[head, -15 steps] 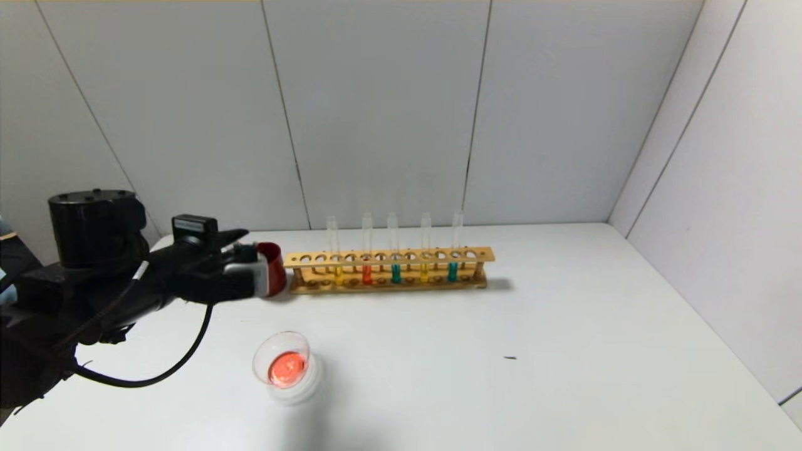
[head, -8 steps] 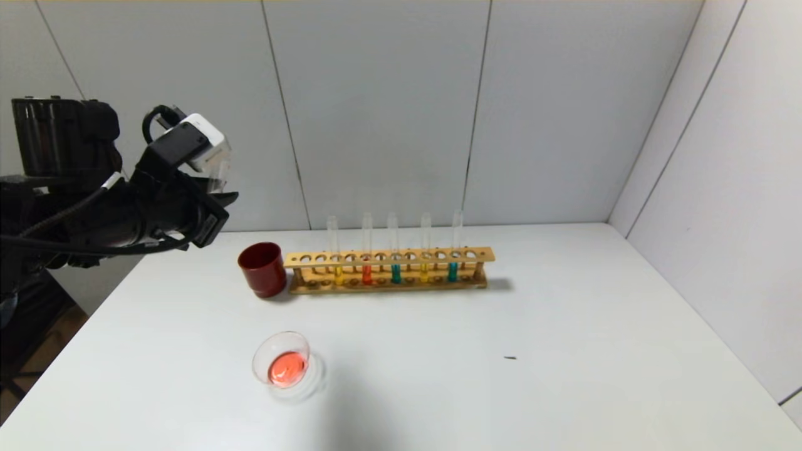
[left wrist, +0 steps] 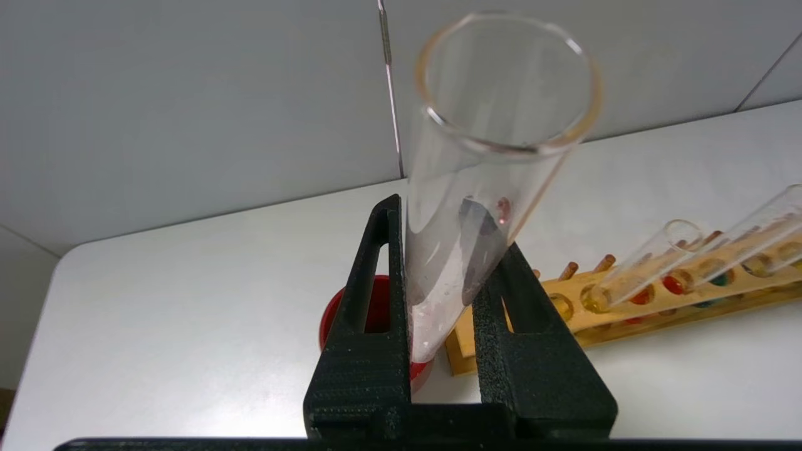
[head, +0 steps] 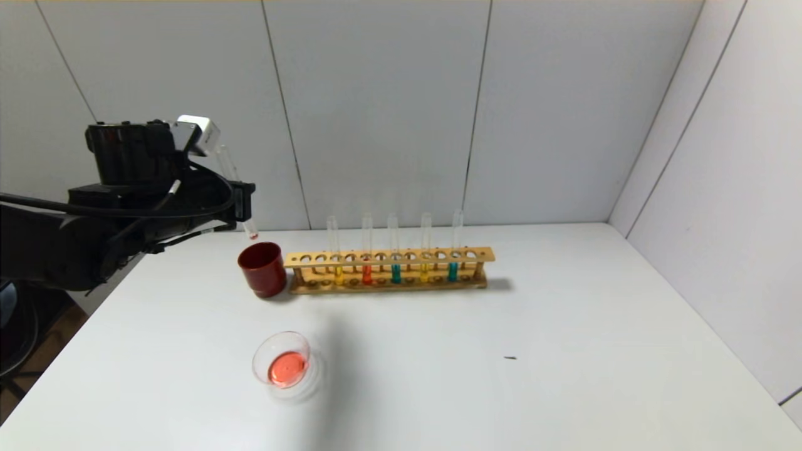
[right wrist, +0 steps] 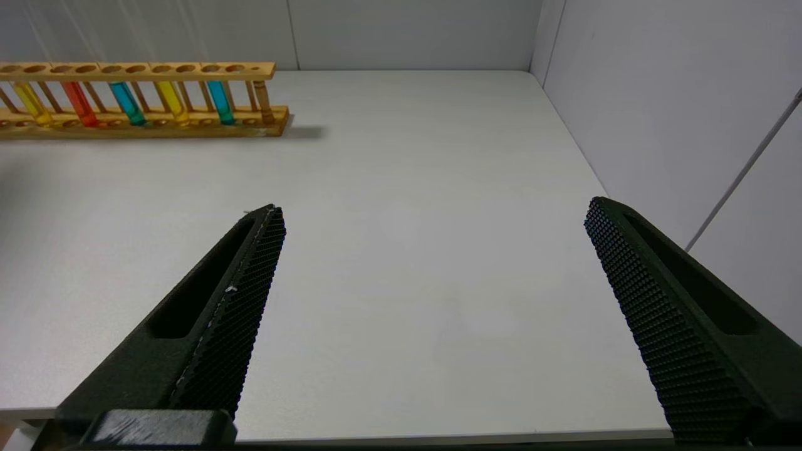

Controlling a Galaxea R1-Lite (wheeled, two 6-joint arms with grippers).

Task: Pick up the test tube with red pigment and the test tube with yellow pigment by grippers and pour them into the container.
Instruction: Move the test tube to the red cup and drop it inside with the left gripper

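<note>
My left gripper (head: 241, 199) is shut on a clear, nearly empty test tube (head: 249, 227) with a red trace at its rounded tip. It holds the tube tilted, tip down, just above the dark red cup (head: 262, 269). In the left wrist view the tube (left wrist: 489, 125) stands between the black fingers (left wrist: 369, 294). The container (head: 258, 358), a clear glass dish, holds red liquid near the front left. In the wooden rack (head: 388, 257) stand a test tube with red pigment (head: 367, 274) and two with yellow pigment (head: 338, 275), (head: 424, 272). My right gripper (right wrist: 435, 207) is open, out of the head view.
Two teal-tipped tubes (head: 395, 274), (head: 452, 272) also stand in the rack. The rack also shows in the right wrist view (right wrist: 144, 67). The cup touches the rack's left end. A small dark speck (head: 510, 357) lies on the white table. Grey walls close the back and right.
My left arm rose from beside the red cup, swung up high, and now holds the tube tip-down above the cup. The dish and rack have not moved.
</note>
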